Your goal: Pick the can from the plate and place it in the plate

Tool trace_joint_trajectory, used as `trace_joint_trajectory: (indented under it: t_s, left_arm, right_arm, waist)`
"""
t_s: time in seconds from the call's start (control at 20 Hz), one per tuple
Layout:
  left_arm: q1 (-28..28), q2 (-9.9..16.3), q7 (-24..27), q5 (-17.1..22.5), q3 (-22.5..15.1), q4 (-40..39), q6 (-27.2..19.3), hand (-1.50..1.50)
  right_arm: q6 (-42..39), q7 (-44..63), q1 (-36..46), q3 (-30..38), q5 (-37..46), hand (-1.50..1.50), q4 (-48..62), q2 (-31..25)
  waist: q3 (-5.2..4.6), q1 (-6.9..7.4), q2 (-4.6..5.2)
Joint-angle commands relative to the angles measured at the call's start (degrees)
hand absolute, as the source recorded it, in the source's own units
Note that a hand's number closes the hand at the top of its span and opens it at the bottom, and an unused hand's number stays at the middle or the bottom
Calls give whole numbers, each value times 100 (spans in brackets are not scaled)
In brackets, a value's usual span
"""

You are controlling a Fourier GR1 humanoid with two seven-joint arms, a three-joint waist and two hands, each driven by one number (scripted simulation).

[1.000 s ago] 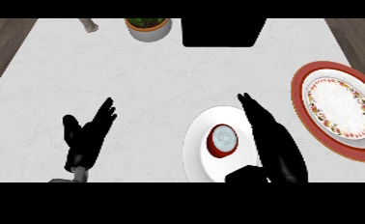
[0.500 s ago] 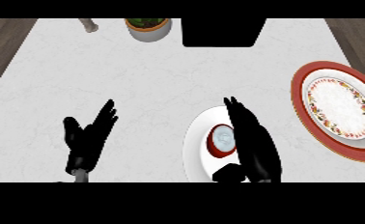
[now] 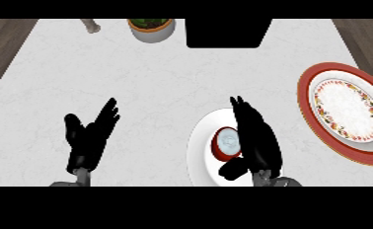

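Observation:
A red can (image 3: 226,143) with a silver top stands upright on a plain white plate (image 3: 202,146) at the lower middle of the head view. My right hand (image 3: 256,139) lies directly against the can's right side, fingers straight and pointing away from me, thumb (image 3: 232,169) below the can. It is open and not closed round the can. A red-rimmed patterned plate (image 3: 336,109) lies at the right edge. My left hand (image 3: 89,136) rests open at the lower left, fingers up.
A pot with a plant (image 3: 151,28) stands at the back, left of a black block (image 3: 223,33). A small wooden object (image 3: 90,25) lies at the back left. Dark wooden edges border the white counter on both sides.
My right hand has shifted left across the white plate, from its right rim to touching the can's right side. The can and my left hand have stayed put.

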State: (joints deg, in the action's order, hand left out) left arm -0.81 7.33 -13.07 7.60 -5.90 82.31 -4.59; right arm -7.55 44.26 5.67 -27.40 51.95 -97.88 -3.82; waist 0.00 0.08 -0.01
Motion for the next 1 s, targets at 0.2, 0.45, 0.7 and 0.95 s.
trace_joint_trajectory:
  t_s: [0.2, 0.45, 0.7, 0.95]
  left_arm:
    - [-143, -39, 92, -136, 170, 15, 200, 0]
    - [114, -192, 24, -215, 115, -79, 49, 0]
    - [-19, -82, -12, -94, 357, -1, 262, 0]
    - [-306, -173, 207, -323, 104, 88, 272, 0]
  right_arm:
    - [-318, -274, 118, 290, 31, -150, 397, 180]
    - [-75, -782, 99, -155, 460, 150, 1096, 53]
    - [278, -1212, -3, 0, 713, 150, 1284, 49]
    - [767, -1162, -30, -168, 1258, 150, 1039, 61]
  waist:
    - [0, -1, -2]
    - [0, -2, -2]
    - [0, -2, -2]
    - [0, -2, -5]
